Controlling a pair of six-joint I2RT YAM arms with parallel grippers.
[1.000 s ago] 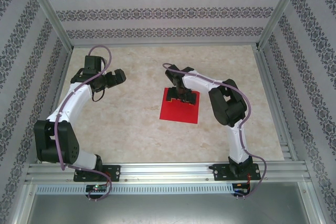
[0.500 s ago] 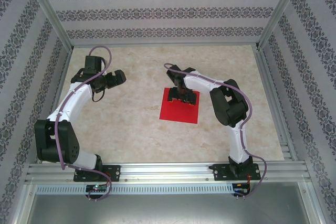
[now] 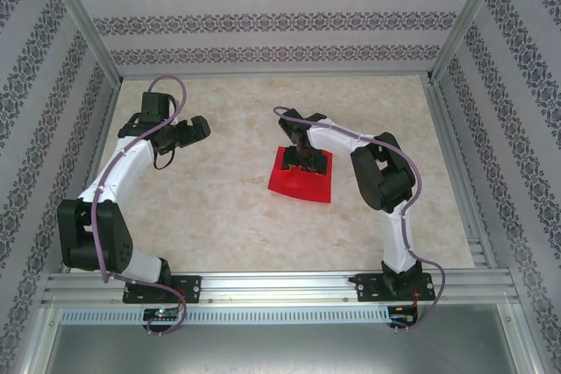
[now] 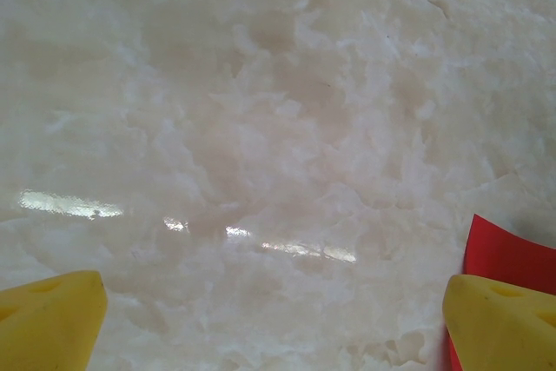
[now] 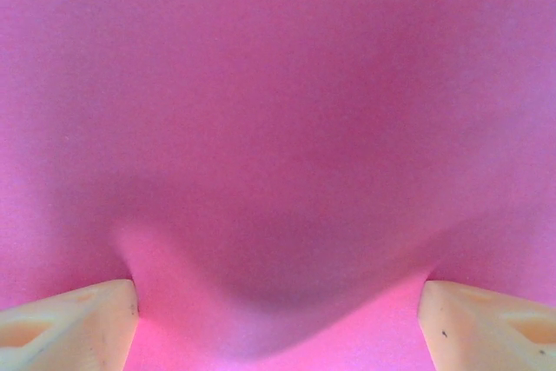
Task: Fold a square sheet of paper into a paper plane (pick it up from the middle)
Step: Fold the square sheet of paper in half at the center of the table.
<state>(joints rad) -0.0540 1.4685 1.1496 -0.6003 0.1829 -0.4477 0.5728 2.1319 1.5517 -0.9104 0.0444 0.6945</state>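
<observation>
The square sheet of paper is bright red and lies mid-table, bowed rather than flat. My right gripper points down onto its far half. In the right wrist view the sheet of paper bulges up in a hump between the two fingertips, which press on it wide apart; the right gripper is open. My left gripper hovers over bare table to the left, open and empty. In the left wrist view the left gripper has yellow fingers far apart, and a corner of the red paper peeks in at the right.
The tabletop is pale marble-patterned. Aluminium rails run along the near edge and up the sides, with patterned walls behind. Open table lies between the two arms and beyond the sheet.
The right fingers have drawn slightly inward on the sheet. The paper has buckled upward between them and its outline now looks curved. The left arm has not moved.
</observation>
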